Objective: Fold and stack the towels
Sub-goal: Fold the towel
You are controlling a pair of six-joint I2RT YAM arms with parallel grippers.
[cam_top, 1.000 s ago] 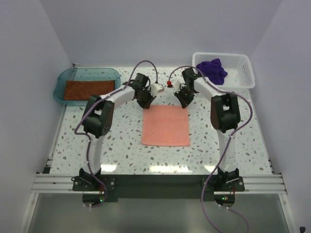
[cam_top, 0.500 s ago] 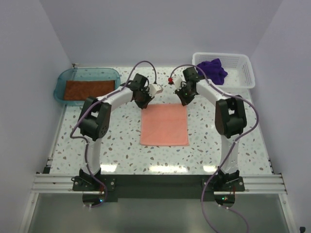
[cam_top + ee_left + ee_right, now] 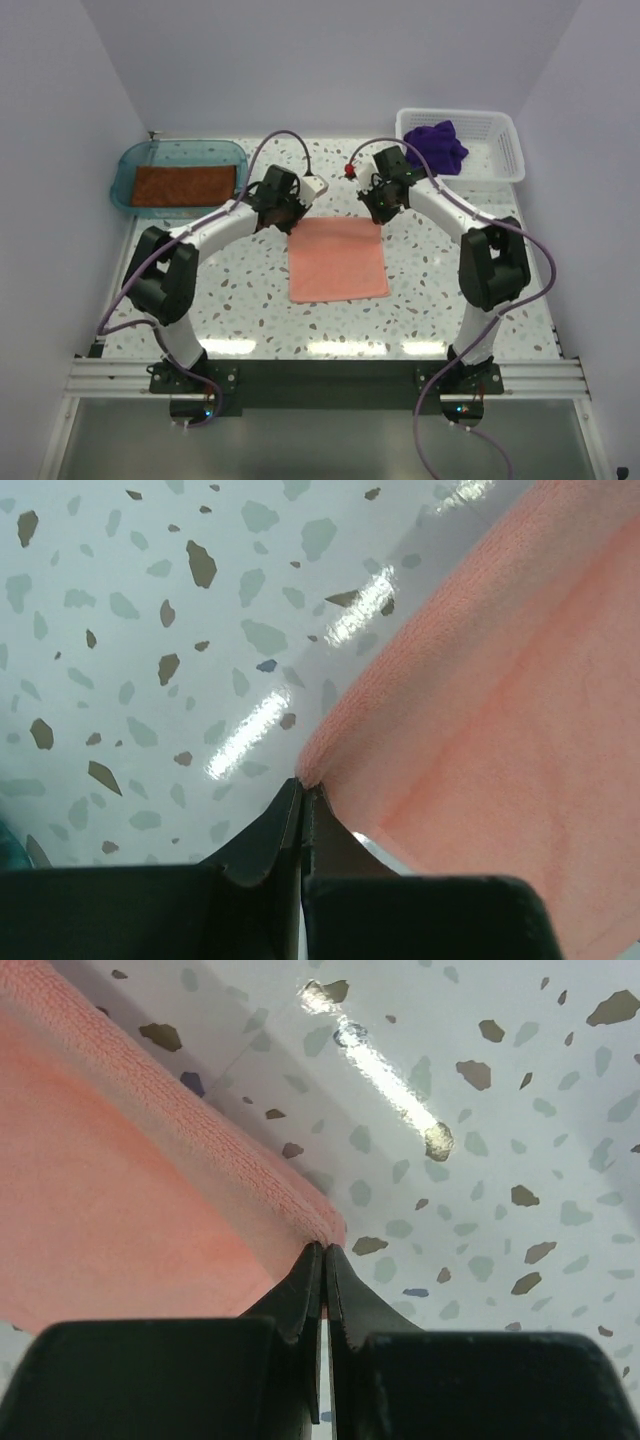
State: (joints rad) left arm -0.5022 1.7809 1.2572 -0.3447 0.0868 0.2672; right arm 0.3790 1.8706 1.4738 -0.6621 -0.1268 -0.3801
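Three soft terry-cloth towels lay apart: one salmon pink towel [image 3: 338, 262] flat at the centre of the table [image 3: 240, 300], one rust brown towel [image 3: 183, 186] in the teal plastic tray [image 3: 185, 153] far left, one crumpled purple towel [image 3: 438, 145] in the white mesh basket [image 3: 495, 145] far right. Both arms stretched forward, left hand [image 3: 300, 798] and right hand [image 3: 325, 1260] each clamped on a far corner of the pink one.
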